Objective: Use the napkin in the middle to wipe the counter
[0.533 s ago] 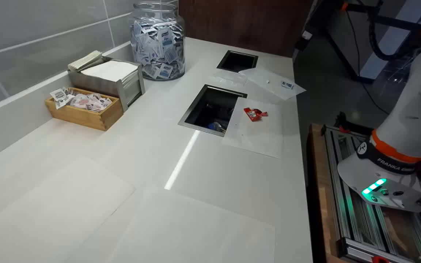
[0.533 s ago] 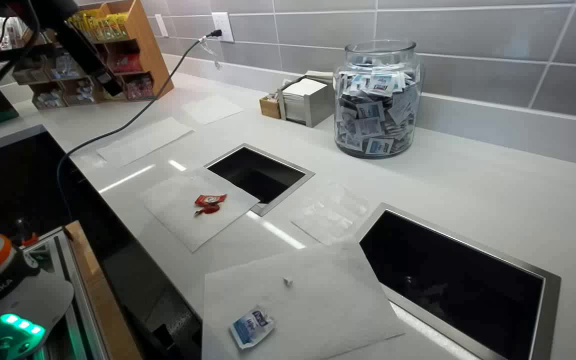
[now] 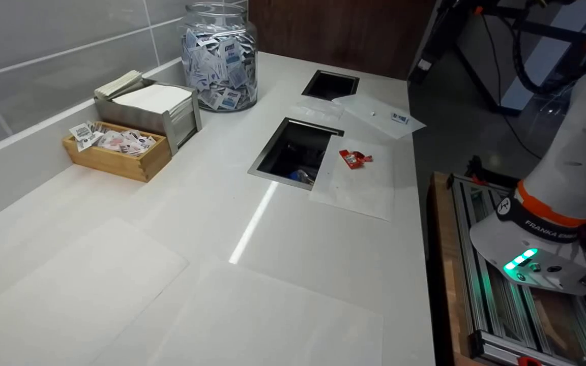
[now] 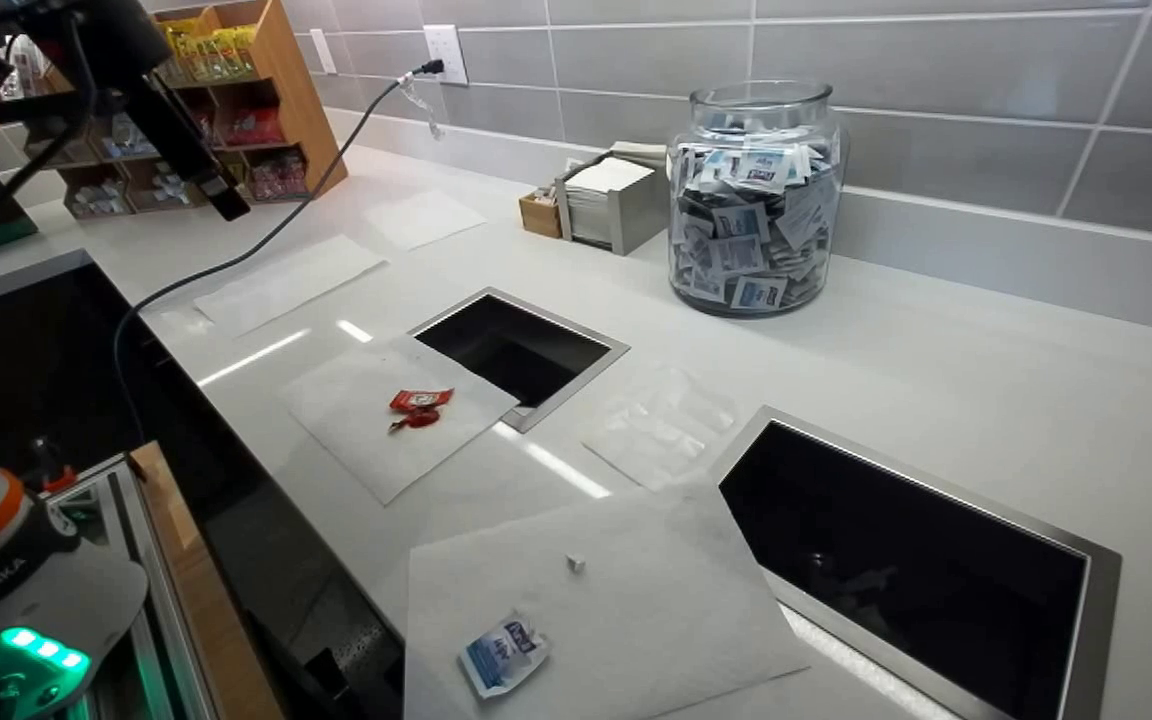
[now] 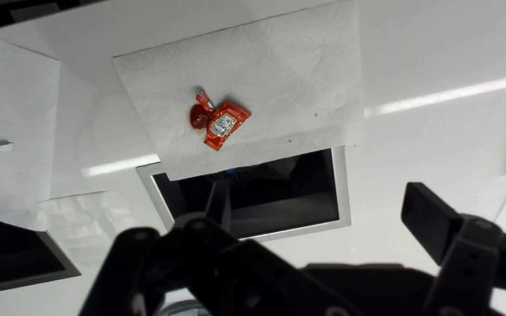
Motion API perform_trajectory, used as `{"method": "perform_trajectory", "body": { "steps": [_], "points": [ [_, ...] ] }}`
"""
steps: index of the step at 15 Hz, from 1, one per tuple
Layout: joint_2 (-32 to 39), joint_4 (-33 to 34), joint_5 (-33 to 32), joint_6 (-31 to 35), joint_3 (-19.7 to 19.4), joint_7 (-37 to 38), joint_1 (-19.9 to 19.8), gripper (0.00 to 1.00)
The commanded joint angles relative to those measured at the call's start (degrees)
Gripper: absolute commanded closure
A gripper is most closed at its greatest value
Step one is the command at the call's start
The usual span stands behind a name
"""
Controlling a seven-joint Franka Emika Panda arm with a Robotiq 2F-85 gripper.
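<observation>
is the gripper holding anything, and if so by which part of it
Nothing is held: the gripper stands open with nothing between its fingers.

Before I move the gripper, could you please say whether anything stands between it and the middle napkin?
A red packet and red blob lie on the middle napkin; nothing else visible obstructs the open gripper.

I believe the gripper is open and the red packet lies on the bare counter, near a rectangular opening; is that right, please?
Not quite: the wrist view shows the red packet lying on the middle napkin, not on the bare counter. The rest stands: the gripper is open, and the red packet is near a rectangular opening.
</observation>
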Motion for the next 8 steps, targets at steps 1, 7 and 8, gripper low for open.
{"method": "perform_trajectory", "body": {
  "steps": [1, 7, 8],
  "points": [
    [2.2, 3.0, -1.0, 1.9, -3.0, 3.2, -6.4, 0.0],
    [13.1, 12.4, -2.0, 7.4, -8.5, 7.4, -17.4, 0.0],
    [15.5, 13.7, -2.0, 9.0, -8.6, 8.7, -18.8, 0.0]
  ]
}}
